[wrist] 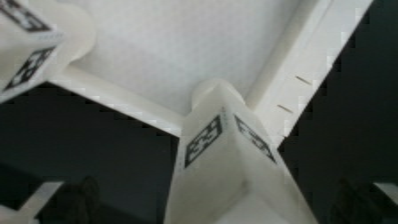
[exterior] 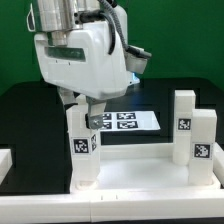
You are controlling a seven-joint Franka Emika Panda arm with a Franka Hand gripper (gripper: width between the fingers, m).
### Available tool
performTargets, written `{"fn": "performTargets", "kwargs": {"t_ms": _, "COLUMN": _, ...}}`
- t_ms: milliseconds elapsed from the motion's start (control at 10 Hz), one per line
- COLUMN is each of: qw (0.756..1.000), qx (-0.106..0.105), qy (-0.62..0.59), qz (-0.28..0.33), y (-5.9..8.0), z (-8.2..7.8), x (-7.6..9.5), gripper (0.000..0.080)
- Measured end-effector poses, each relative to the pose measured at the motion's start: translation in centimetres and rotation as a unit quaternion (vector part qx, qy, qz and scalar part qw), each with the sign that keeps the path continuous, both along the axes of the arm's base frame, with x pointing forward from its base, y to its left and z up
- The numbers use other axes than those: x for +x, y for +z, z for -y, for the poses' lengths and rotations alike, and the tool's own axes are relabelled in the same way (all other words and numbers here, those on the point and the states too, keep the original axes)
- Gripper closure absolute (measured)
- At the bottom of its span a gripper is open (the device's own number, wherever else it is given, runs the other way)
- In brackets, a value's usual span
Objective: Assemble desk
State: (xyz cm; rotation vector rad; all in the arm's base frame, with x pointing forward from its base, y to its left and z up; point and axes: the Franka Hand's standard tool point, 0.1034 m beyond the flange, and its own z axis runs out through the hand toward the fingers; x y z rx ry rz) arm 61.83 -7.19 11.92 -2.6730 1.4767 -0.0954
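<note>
1. In the exterior view we see the gripper [exterior: 86,112] open, directly above one upright leg [exterior: 83,150] of the desk [exterior: 140,172]; two more legs [exterior: 193,130] stand well apart from it.
2. Both views show that leg's tagged top [wrist: 222,140] between the fingers [wrist: 68,198], untouched, with the top's rim [wrist: 302,70] beyond.
3. The marker board [exterior: 125,120] lies behind the gripper on the table [exterior: 30,110], where we see open room.

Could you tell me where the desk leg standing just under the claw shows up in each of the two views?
Exterior view: the leg stands upright on the desk top, toward the exterior view's left, directly below the open claw.
Wrist view: the same leg fills the picture's middle, seen from above, its corner edge facing the camera.
Shared landmark: the black-and-white tag on the leg.
</note>
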Motion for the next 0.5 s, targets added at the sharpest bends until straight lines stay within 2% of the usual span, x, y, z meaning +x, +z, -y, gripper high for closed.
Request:
{"fn": "performTargets", "kwargs": {"t_ms": 100, "qw": 0.992, "qx": -0.022, "qy": 0.122, "qz": 0.0, "y": 0.14, "z": -0.14, "x": 0.17, "gripper": 0.015}}
{"fn": "performTargets", "kwargs": {"t_ms": 200, "qw": 0.974, "qx": -0.029, "qy": 0.224, "qz": 0.003, "y": 0.09, "z": -0.47, "x": 0.16, "gripper": 0.015}}
{"fn": "performTargets", "kwargs": {"t_ms": 400, "qw": 0.974, "qx": -0.032, "qy": 0.226, "qz": 0.001, "y": 0.16, "z": -0.71, "x": 0.14, "gripper": 0.015}}
{"fn": "performTargets", "kwargs": {"t_ms": 500, "qw": 0.975, "qx": -0.032, "qy": 0.219, "qz": 0.0, "y": 0.13, "z": -0.66, "x": 0.12, "gripper": 0.0265}}
